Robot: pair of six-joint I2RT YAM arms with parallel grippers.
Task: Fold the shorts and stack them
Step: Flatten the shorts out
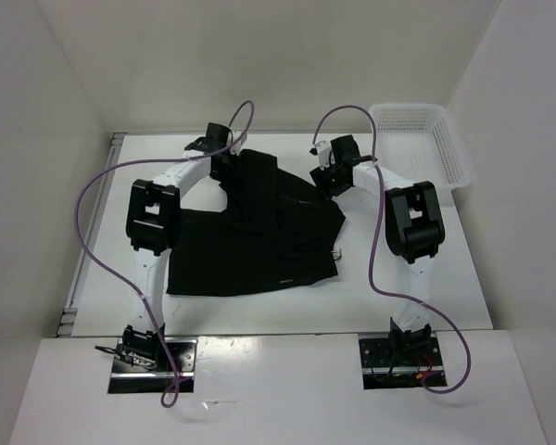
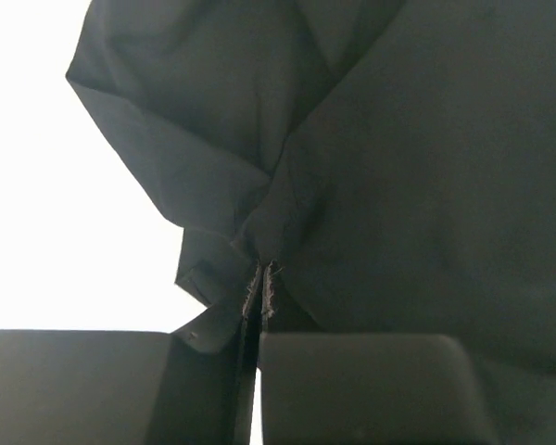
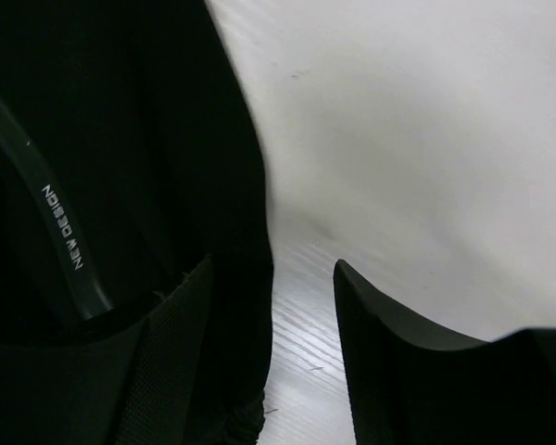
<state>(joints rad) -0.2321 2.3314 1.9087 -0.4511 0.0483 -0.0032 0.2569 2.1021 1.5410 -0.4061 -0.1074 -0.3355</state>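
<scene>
From above, the shorts lie spread over the middle of the desk, with one part reaching toward the upper centre. My left pincer sits at their upper left edge and my right pincer at their upper right. A white mesh basket stands in the upper right corner.

Left wrist view: my left pincer is closed tight on a gathered fold of the shorts, which fill most of the frame.

Right wrist view: my right pincer is spread wide and clamps nothing. The shorts fill the left half, their edge lying between my fingers, with bare desk on the right.
</scene>
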